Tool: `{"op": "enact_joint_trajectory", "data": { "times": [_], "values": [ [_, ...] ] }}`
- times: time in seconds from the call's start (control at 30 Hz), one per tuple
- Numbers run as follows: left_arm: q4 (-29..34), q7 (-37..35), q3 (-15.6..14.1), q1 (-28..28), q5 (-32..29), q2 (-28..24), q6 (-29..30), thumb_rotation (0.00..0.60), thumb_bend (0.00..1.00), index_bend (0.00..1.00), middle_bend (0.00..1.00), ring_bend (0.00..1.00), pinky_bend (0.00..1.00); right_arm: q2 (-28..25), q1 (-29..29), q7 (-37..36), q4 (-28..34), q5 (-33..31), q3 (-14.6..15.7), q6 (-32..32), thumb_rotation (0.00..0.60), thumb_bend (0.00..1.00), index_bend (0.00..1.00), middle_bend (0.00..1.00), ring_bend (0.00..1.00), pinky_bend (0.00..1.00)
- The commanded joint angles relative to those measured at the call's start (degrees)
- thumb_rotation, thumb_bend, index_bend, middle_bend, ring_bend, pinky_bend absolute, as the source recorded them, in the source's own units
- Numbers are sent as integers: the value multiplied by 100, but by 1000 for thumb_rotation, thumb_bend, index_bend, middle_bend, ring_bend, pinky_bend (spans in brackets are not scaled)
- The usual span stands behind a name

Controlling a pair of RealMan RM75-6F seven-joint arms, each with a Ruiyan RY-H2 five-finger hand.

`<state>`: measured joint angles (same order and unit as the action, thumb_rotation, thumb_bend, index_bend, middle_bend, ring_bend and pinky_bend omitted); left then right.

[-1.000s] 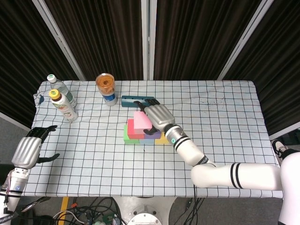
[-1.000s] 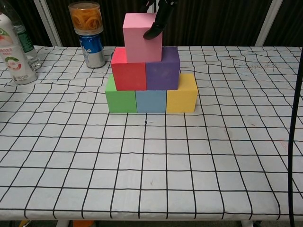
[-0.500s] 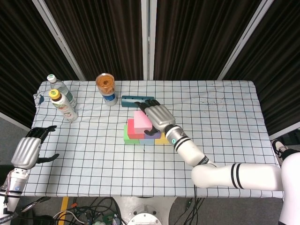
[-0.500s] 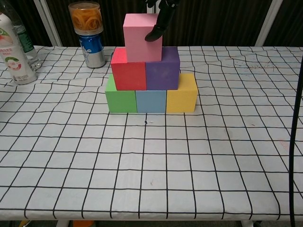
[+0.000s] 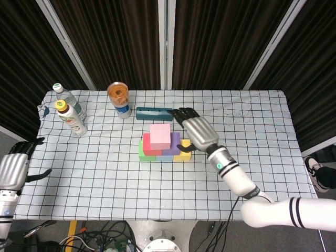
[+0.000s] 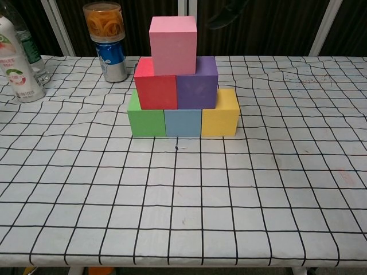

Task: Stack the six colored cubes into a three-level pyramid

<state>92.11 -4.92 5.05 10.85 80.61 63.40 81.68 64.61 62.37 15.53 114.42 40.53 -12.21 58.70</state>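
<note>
Table [image 5: 252, 157] with black-grid white cloth, dark curtains behind. Right arm [image 5: 278, 210] reaches in from the lower right; right hand [image 5: 198, 131] hovers just right of the stack, fingers spread, holding nothing, not touching any cube. In chest view only a dark blurred bit of it shows at the top, right of the pink cube. Left hand [image 5: 13, 169] is off the table's left edge, well apart from everything, fingers loosely apart, nothing in it. Pyramid stands near the table centre, all three levels up: bottom row green cube [image 6: 146, 119], blue cube [image 6: 183, 122], yellow cube [image 6: 221, 117] side by side and touching; middle row red cube [image 6: 155, 89] and purple cube [image 6: 196, 87] touching, straddling the bottom seams; pink cube [image 6: 173, 44] on top, upright, sitting across the red/purple seam, shifted a little toward the red side. Behind the stack: a dark teal box [image 5: 153, 113] lying flat. Back left: can with orange lid [image 6: 106, 40], then two bottles [image 5: 69, 114] near the left edge, upright.
</note>
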Motion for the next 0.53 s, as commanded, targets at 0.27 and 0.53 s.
{"op": "enact_joint_trajectory", "data": {
  "times": [0.27,0.53],
  "values": [
    [-471,-23,-153,-574,2,243,672,600,90,163,194,146,99,-269,-3520,-2233,-1372,3865,1794,2978,600,179,0,85,0,0],
    [-383,219,-394,-948,169,415,1001,600,89,161,194,147,98,192,-4628,-3135,-2697,4241,2042,3606,600,190,0,9,0,0]
  ]
}}
